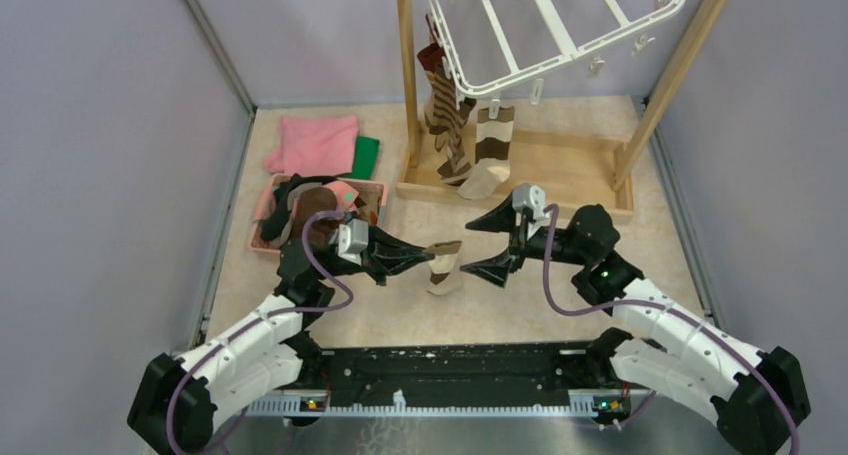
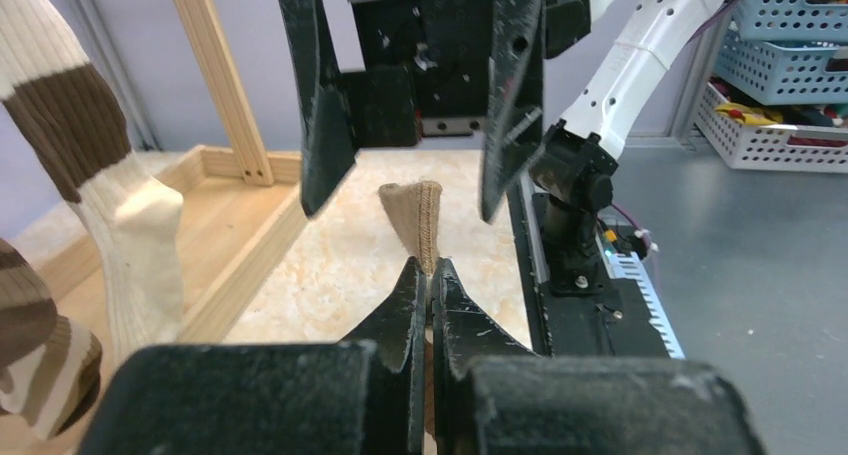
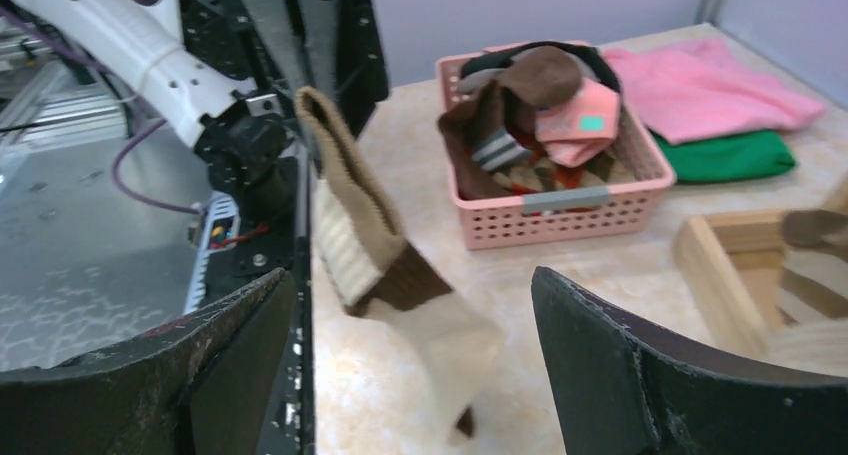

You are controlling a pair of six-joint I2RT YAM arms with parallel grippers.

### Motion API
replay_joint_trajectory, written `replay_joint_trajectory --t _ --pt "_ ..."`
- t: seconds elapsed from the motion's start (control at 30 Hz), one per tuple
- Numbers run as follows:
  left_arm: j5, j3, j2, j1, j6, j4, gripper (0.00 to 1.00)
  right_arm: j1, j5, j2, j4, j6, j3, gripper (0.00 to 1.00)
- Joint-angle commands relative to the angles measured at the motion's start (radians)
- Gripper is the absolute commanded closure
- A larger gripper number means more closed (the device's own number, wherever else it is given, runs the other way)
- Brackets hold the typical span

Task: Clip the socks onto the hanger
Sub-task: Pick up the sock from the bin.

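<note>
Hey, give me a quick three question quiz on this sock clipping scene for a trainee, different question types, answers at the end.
1. True or false: the right claw is shut.
2. What grips the dangling brown-and-cream sock? A) left claw B) right claw C) nothing
3. Fill in: the spare socks lie in a pink ____.
Key: 1 false, it stands open; 2 A; 3 basket.

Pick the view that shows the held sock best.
Right wrist: the sock hangs whole, bands clear. Top external shows it small and distant. Left wrist shows only its tan cuff above the shut left claw.
</note>
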Motion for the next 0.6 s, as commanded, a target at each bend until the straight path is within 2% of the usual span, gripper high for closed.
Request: replay_joint_trajectory --t 0.0,0.23,0.43,0.57 --pt "-0.076 -0.03 0.006 -0.034 0.038 0.222 1.0 0.105 0.031 0.042 -0.038 -0.038 0.067 0.12" --pt "-0.086 -0.037 0.004 -0.052 0.036 0.233 1.0 0.158 0.058 0.067 -0.007 -0.04 0.076 0.16" --pt "-0.079 -0.032 0.027 -0.057 0.011 0.262 1.0 0.158 0.056 0.077 0.088 0.002 0.066 0.18" --pt "-0.094 -0.042 0.039 -0.058 -0.022 0.308 1.0 0.159 0.065 0.068 0.168 0.049 0.05 0.24"
